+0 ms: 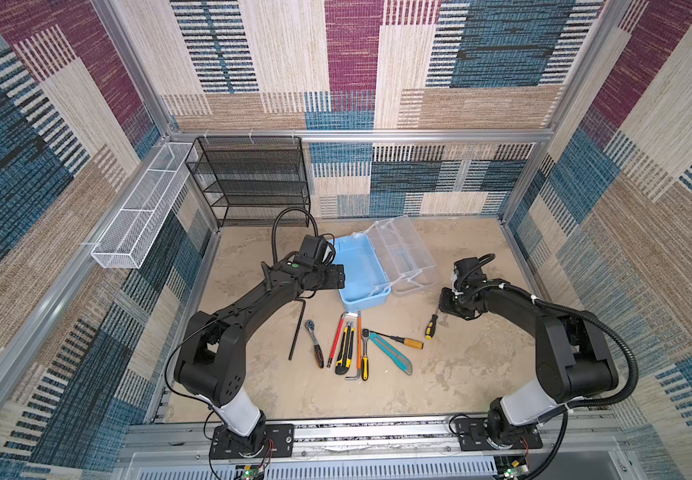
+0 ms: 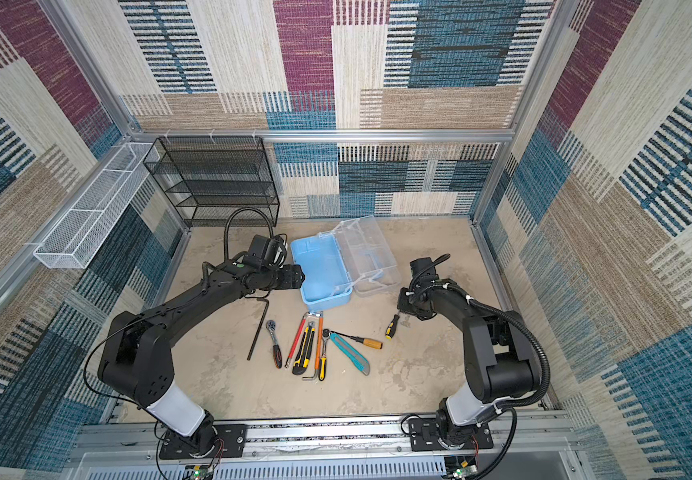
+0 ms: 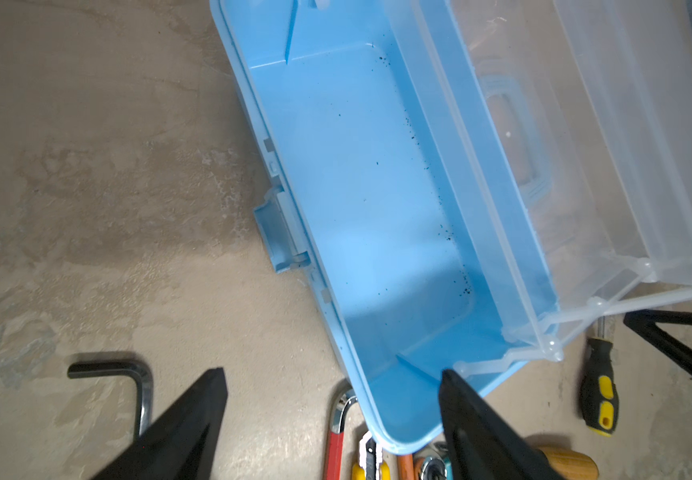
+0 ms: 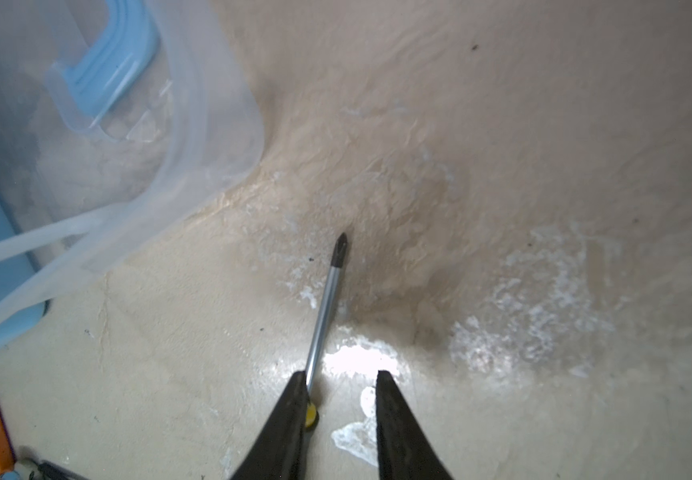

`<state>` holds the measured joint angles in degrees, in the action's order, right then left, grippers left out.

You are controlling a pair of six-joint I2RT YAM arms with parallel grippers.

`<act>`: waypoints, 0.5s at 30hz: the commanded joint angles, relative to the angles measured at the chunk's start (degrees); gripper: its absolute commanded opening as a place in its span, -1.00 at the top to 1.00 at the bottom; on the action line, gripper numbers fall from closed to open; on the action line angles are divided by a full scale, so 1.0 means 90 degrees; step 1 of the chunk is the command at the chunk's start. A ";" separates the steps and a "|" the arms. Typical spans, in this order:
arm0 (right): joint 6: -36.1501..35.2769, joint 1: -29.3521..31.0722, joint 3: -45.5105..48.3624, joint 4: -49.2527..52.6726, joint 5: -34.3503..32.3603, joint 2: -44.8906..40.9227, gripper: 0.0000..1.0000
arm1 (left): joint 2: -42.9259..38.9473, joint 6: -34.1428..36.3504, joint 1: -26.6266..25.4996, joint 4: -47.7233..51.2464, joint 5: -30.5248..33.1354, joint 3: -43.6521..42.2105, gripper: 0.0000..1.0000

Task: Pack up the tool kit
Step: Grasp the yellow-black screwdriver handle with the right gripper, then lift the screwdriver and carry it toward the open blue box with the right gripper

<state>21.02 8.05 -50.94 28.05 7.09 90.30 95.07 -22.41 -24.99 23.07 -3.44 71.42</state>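
Light-blue plastic box [image 1: 358, 266] open, clear plastic lid [image 1: 408, 249] flipped back, nothing inside. Small hand tools [image 1: 344, 351] lie on tan table [image 1: 460, 374] beside box. Left claw [image 3: 332, 370] spread wide over box edge, empty. Right claw [image 4: 342, 374] a bit apart, gripping nothing, over black-yellow screwdriver [image 4: 327, 291] near box. Packing looks hardly started.

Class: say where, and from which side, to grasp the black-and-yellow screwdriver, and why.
Grip the screwdriver's thick handle from straight above, jaws across its width: it lies flat on the table, clear of other tools, while the thin round shaft would likely slip.
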 commanded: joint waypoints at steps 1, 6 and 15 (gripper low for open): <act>0.0230 0.0048 0.0025 -0.0239 0.0145 0.0011 0.31 | 0.0022 0.0108 0.0012 -0.0190 -0.0035 0.0026 -0.67; 0.0374 0.0152 -0.0075 -0.0438 0.0255 0.0312 0.29 | -0.0026 0.0124 0.0011 -0.0160 0.0038 -0.0013 -0.66; 0.0000 0.0247 0.0073 0.0018 -0.0427 0.0582 0.61 | -0.0223 0.0247 0.0019 -0.0048 0.0351 -0.0161 -0.67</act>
<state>22.68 10.15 -51.09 23.83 7.55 95.09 93.73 -22.37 -24.91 22.57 -1.87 70.30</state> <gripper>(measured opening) 0.211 0.833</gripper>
